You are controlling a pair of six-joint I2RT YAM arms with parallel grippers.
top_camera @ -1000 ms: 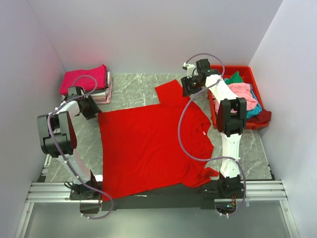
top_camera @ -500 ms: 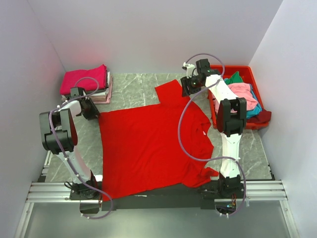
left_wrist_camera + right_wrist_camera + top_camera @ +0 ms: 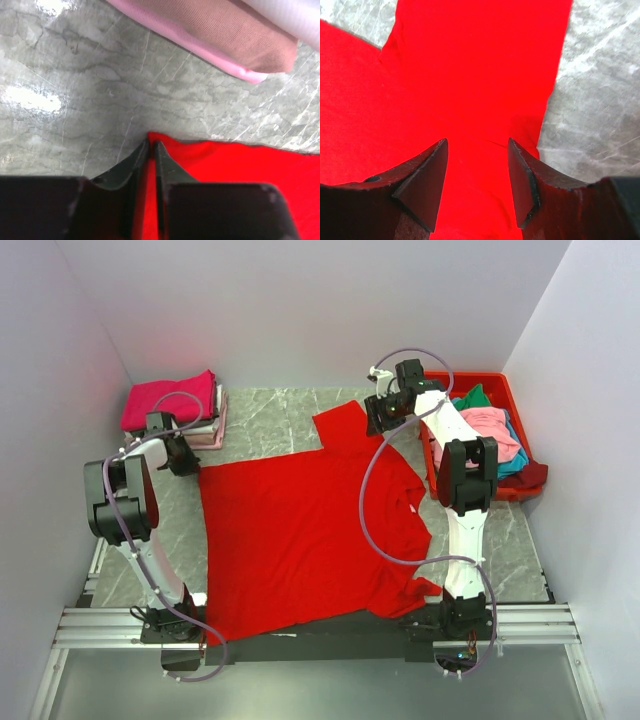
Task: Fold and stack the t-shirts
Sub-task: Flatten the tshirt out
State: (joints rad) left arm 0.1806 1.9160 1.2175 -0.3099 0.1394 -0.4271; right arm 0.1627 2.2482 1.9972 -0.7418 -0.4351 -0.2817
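The red t-shirt (image 3: pixel 300 530) lies flat on the table (image 3: pixel 270 415), its long axis running left to right, hem toward my left arm and collar toward my right. Its far hem corner sits at the left gripper (image 3: pixel 151 145), whose jaws pinch nearly together on it, so that arm is nearer. The right gripper (image 3: pixel 477 142) hovers spread above the far sleeve. Just beyond the corner stands the folded stack (image 3: pixel 170 400), magenta on top. The red bin (image 3: pixel 480 376) holds crumpled shirts (image 3: pixel 490 430) in pink, green and teal.
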